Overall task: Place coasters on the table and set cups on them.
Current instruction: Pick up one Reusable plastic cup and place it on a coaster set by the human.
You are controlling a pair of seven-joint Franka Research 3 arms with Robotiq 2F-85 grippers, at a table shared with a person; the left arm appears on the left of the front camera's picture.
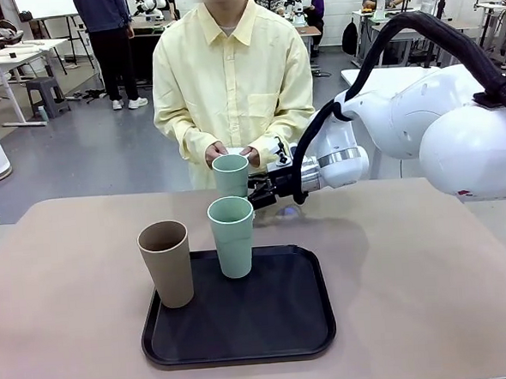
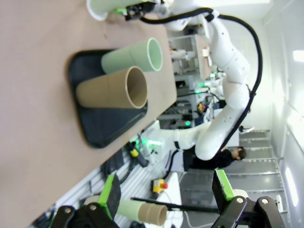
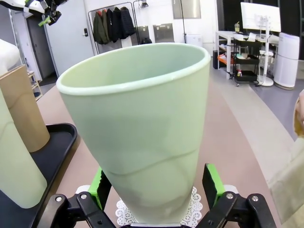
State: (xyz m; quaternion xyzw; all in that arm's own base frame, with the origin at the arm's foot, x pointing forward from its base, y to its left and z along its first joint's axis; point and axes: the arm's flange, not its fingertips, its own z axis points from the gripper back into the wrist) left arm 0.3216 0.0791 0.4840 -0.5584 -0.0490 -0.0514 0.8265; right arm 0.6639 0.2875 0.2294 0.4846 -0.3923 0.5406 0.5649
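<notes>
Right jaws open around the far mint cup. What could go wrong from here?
1. The right gripper, jaws open, flanks the mint cup closely; a skewed pull-back could clip and tip this tall cup off its coaster.
2. The person's hands sit just behind the cup; moving forward may hit them.

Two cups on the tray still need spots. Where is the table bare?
Bare: the table left of the tray, and the wide stretch right of it under the right arm. The tray's right half is free too. Crowded: the far middle, where the right gripper flanks a mint cup on its coaster, by the person's hands.
</notes>
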